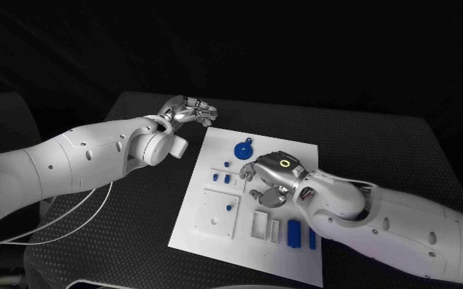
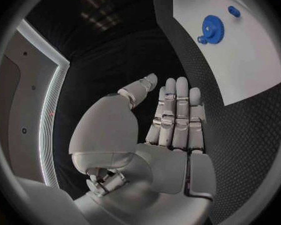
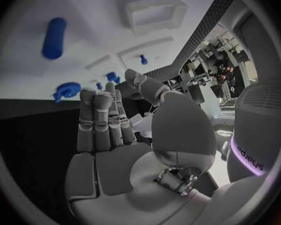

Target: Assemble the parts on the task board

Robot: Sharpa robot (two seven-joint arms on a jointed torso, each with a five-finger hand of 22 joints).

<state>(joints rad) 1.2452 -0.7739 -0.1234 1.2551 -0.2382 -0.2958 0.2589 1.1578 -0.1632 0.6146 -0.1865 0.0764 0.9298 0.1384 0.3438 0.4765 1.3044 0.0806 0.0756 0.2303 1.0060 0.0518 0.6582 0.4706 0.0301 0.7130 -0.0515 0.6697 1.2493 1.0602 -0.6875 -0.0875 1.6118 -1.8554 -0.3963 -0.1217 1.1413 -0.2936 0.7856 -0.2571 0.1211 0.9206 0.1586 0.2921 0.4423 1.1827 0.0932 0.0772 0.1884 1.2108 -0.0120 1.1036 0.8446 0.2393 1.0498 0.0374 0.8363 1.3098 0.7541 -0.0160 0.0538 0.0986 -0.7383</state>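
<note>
While the black mesh-textured table [image 1: 386, 142] carries everything, the white rectangular task board [image 1: 222, 235] lies at its middle, tilted slightly in the head view. The right hand [image 1: 273, 175] hovers over the board's centre with fingers bent and close together, grasping nothing. The left hand [image 1: 190, 112] rests off the board, just beyond its far left corner, fingers extended side by side and likewise empty. A round blue toothed gear [image 1: 244, 149] stands on the board's far portion, just beside the right hand and near the left. A blue cylindrical bar [image 1: 294, 229] and a narrower blue strip [image 1: 312, 238] lie in the near portion, beside the right forearm. Small blue pegs [image 1: 222, 178] sit left of the right hand.
</note>
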